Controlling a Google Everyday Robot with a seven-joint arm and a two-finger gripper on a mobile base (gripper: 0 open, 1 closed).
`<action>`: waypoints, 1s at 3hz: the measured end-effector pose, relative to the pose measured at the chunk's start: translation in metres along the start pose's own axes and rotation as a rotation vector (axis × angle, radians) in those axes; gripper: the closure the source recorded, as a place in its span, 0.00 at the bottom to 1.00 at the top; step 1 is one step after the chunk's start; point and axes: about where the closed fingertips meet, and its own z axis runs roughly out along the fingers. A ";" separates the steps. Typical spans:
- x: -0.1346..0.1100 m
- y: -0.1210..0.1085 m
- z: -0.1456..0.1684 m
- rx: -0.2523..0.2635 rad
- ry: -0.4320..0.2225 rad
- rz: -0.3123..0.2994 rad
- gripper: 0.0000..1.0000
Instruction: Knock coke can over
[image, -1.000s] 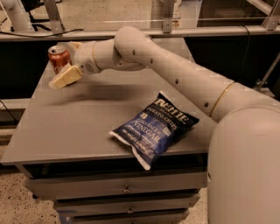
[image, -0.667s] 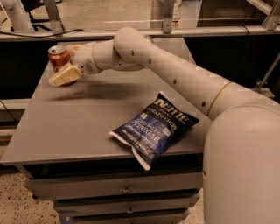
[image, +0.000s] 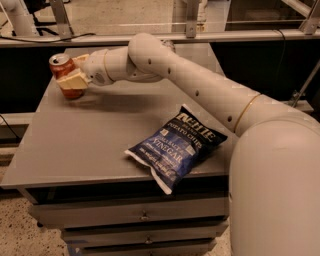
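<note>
The coke can (image: 59, 66), red with a silver top, stands upright at the far left corner of the grey table (image: 90, 145). My gripper (image: 70, 71) is at the can with its cream fingers (image: 71, 80) closing on it. One finger crosses the can's front at mid height and the other sits behind its upper right side, so the can is between them. The can's lower part shows below the front finger.
A blue Kettle chip bag (image: 176, 147) lies flat near the table's front right edge. My white arm (image: 200, 85) reaches across the table from the right. The table has drawers below, and a rail and metal frame run behind it.
My gripper has barely moved, while its fingers have been closing on the can. The can still stands upright. The chip bag has not moved.
</note>
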 end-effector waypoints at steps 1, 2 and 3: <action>-0.005 0.003 -0.005 -0.001 -0.005 0.004 0.88; -0.023 0.004 -0.023 -0.009 0.003 -0.012 1.00; -0.047 0.007 -0.044 -0.032 0.070 -0.073 1.00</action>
